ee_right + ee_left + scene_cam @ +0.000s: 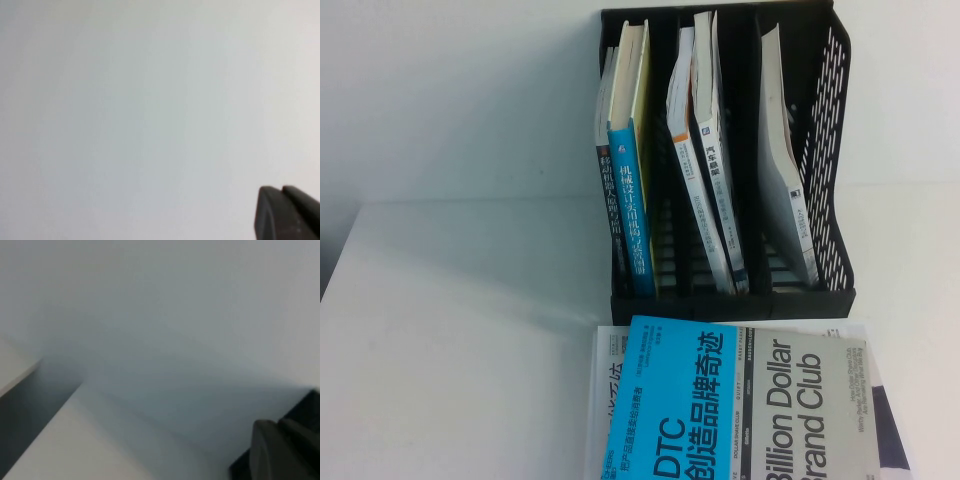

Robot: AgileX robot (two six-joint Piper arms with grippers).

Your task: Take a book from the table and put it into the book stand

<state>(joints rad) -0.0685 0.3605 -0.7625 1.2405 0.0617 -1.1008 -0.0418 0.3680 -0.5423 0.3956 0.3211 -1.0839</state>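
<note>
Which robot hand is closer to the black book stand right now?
Unclear. Neither appears near the book stand from above; the left hand and right hand face mostly plain white.

book: lower part cut off | left gripper, right gripper: barely in view

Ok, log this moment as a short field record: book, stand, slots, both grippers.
book: the DTC book lies flat, cover up, on top of other books at the near edge of the table, just in front of the stand
book stand: black book stand upright at the back of the table
left slot: holds books, one with a blue spine
middle slot: two white books leaning
right slot: one white book leaning
left gripper: only a dark tip shows, in its own wrist view
right gripper: likewise
</note>
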